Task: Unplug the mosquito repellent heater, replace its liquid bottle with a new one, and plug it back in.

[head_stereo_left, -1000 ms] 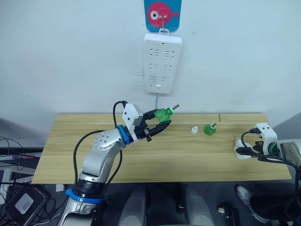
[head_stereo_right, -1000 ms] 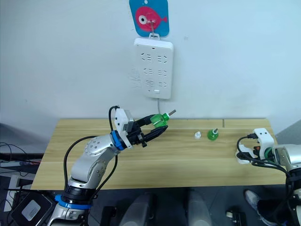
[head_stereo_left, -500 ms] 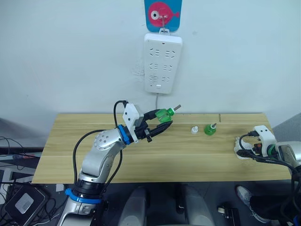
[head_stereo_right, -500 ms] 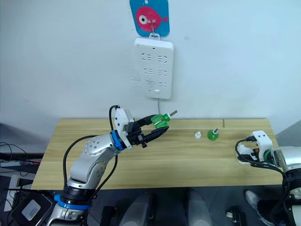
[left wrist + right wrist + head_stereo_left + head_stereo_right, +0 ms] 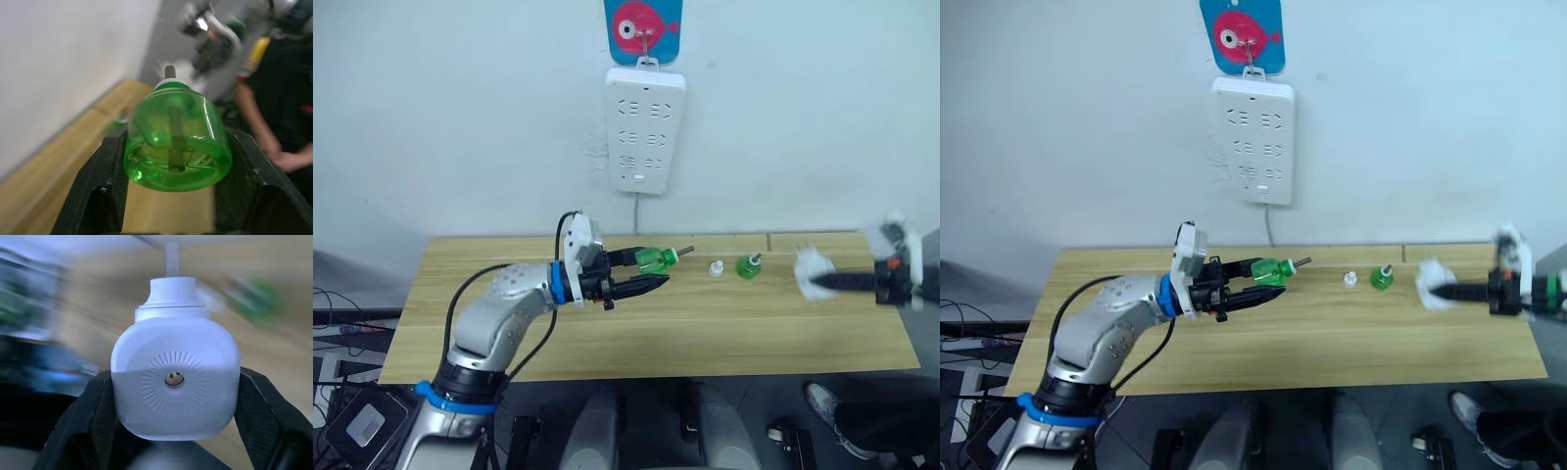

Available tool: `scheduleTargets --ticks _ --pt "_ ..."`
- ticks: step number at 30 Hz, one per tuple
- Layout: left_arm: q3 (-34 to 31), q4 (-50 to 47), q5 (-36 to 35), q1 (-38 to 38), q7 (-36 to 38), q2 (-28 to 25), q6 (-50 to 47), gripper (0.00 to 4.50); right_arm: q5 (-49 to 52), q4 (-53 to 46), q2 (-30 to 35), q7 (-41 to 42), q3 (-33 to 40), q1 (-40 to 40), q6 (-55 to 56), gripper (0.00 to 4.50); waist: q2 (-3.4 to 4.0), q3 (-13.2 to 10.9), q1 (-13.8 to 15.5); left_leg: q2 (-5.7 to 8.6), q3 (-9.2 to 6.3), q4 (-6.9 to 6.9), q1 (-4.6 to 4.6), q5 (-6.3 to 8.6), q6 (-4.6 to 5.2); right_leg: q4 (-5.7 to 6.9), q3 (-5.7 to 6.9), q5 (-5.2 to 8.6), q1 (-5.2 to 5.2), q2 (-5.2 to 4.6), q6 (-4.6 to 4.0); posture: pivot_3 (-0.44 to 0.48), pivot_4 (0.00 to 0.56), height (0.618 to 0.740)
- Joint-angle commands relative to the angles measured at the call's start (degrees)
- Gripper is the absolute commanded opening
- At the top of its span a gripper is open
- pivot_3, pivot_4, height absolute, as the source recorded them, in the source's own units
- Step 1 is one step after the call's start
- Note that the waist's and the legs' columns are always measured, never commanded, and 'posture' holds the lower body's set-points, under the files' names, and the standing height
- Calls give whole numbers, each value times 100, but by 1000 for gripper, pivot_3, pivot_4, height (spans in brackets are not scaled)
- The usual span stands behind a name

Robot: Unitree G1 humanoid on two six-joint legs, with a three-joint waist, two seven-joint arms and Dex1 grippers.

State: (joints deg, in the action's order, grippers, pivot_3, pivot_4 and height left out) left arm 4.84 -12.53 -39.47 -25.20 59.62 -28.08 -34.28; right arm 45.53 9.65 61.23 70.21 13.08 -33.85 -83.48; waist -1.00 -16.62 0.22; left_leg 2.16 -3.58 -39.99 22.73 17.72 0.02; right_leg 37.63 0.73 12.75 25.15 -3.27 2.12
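Now each tool pinches one item: left tool (image 5: 641,270) a green bottle (image 5: 656,259), right tool (image 5: 172,396) the heater (image 5: 175,389).

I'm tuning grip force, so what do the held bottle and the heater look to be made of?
The bottle looks like clear green plastic, glossy: its wick shows through the wall. The heater looks like smooth, opaque white plastic with a soft sheen and moulded ribs around its vent hole. Both are probably rigid, though the pictures cannot confirm that.
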Motion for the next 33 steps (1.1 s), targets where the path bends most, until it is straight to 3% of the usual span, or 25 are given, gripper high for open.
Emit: scheduleTargets --ticks 1,8,17,26,33 --pt "-12 -21 -416 -275 196 83 -359 2268 1189 -445 -380 -475 408 -244 -894 2965 -6 3 -1 2 -7 0 3 0 0 -1 1 0 0 1 0 29 287 740" --pt "154 254 -293 -651 339 319 -350 2268 3183 -529 -897 -2432 606 -417 -902 2965 -7 0 37 26 -15 1 27 -10 -18 -7 8 -1 16 -26 1 12 290 740" --pt "235 289 -194 -709 386 435 -293 2268 5169 -507 -913 -4219 422 -271 -615 2965 -8 0 -17 21 -9 0 25 -10 -17 -6 7 -1 14 -26 1 14 294 740" --pt "257 363 -76 -788 393 616 -230 2268 6567 -709 -599 -5266 -236 -95 233 2965 -9 -1 -25 21 -6 0 25 -9 -15 -5 7 -1 14 -24 1 15 295 740" --pt "243 402 -70 -855 448 606 -214 2268 6747 -853 -394 -5276 -420 95 473 2965 -9 -1 -30 18 -6 0 25 -7 -11 -6 7 -1 14 -21 1 15 295 740"
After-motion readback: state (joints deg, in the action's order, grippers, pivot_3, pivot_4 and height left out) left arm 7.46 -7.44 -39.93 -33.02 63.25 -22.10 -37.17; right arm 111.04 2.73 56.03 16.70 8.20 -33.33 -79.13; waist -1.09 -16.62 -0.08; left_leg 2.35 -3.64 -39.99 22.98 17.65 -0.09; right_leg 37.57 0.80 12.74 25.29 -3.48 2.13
